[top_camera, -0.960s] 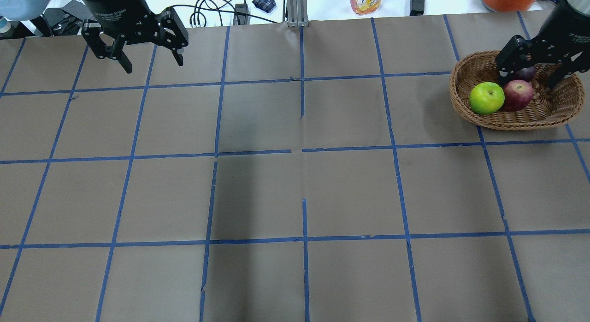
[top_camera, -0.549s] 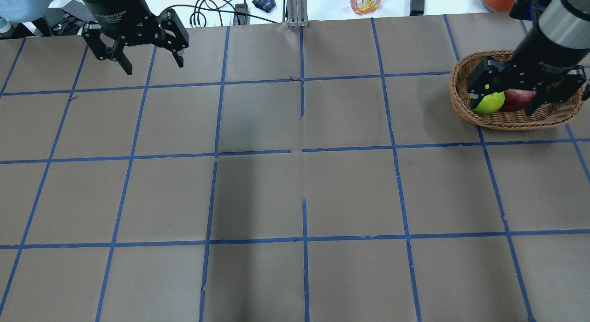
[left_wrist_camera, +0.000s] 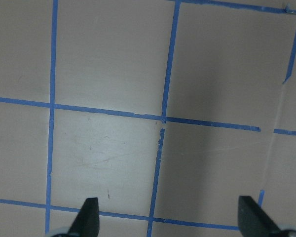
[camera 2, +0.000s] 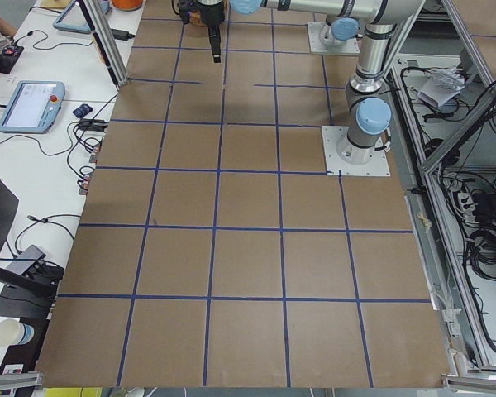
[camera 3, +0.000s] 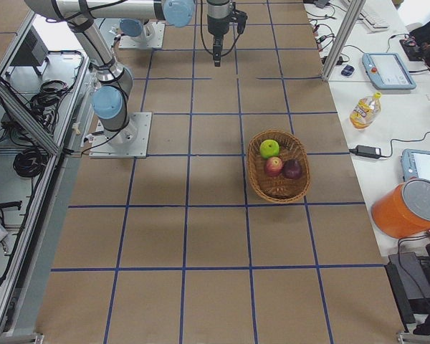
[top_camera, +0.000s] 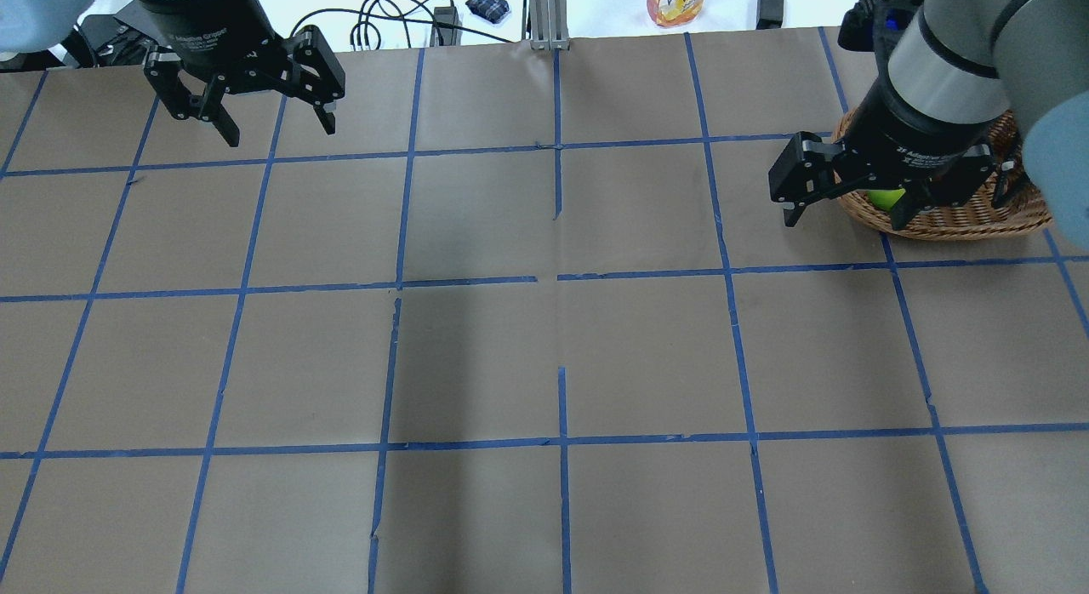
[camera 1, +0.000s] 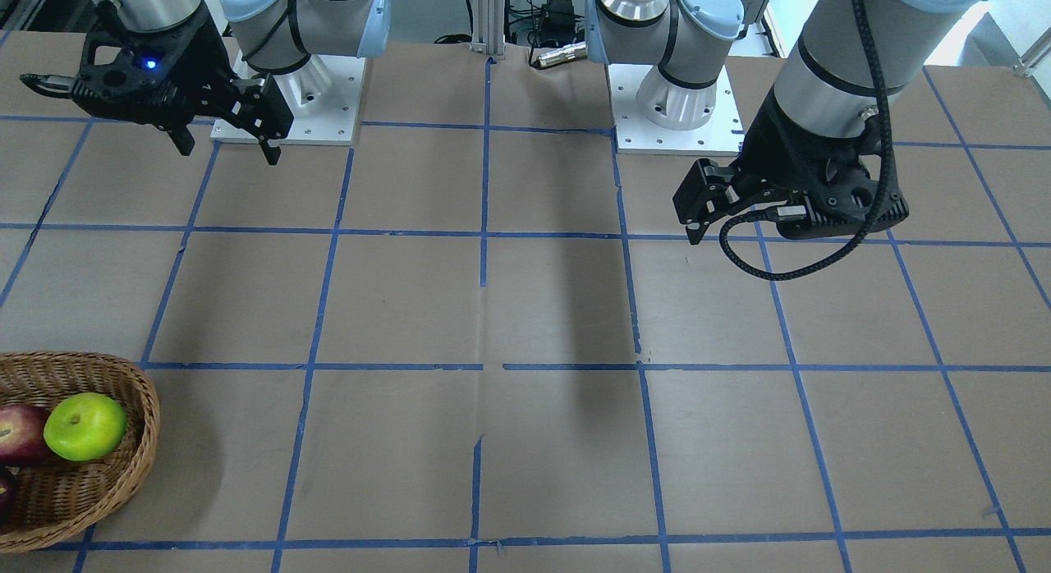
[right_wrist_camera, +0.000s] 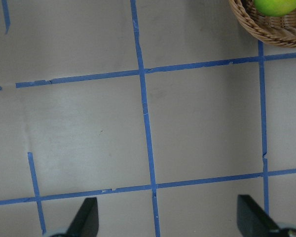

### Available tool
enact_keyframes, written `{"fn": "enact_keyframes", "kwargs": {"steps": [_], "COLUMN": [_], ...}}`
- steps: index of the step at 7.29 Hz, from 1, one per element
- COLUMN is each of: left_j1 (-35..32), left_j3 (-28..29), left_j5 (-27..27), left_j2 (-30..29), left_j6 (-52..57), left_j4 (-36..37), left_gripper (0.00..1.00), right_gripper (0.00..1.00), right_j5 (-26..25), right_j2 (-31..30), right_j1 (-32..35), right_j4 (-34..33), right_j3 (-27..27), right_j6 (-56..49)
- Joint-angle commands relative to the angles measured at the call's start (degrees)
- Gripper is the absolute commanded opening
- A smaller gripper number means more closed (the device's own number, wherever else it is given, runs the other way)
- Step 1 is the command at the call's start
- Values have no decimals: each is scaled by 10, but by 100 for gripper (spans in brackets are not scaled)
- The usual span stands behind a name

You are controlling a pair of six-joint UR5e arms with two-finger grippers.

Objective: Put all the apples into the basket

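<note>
The wicker basket [camera 3: 252,170] stands at the table's right end and holds all three apples: the yellow-green apple [camera 3: 269,148], the red apple [camera 3: 274,166] and the maroon apple [camera 3: 292,169]. The front-facing view shows the basket [camera 1: 135,466] with the green apple [camera 1: 84,426] and the red apple [camera 1: 18,433]. In the overhead view my right gripper [top_camera: 846,218] is open, empty and raised; it covers most of the basket [top_camera: 961,221], so only a sliver of the green apple [top_camera: 889,199] shows. My left gripper [top_camera: 279,133] is open and empty over the far left of the table.
In the right wrist view the basket rim [right_wrist_camera: 266,34] and the green apple [right_wrist_camera: 276,6] sit at the top right. A juice bottle [top_camera: 676,0] and cables [top_camera: 383,19] lie beyond the table's far edge. Brown paper with blue tape lines covers the table.
My right gripper has risen a little and moved left in the overhead view, open and empty; all three apples stay in the basket. The left gripper has barely moved.
</note>
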Motion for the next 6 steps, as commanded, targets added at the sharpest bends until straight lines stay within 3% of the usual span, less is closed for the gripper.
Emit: {"fn": "enact_keyframes", "kwargs": {"steps": [1,6], "left_j1": [-1,6], "left_j3": [-3,-1], "left_j5": [0,-3], "left_j2": [1,0], "left_j6": [-1,0], "left_j4": [3,6], "left_gripper": [100,100], "right_gripper": [100,100], "right_j5": [4,2], "right_j2": [-13,-12], "right_j1": [2,2], "right_j4": [54,76], "right_j3": [-3,-17], "right_j6": [-11,-35]}}
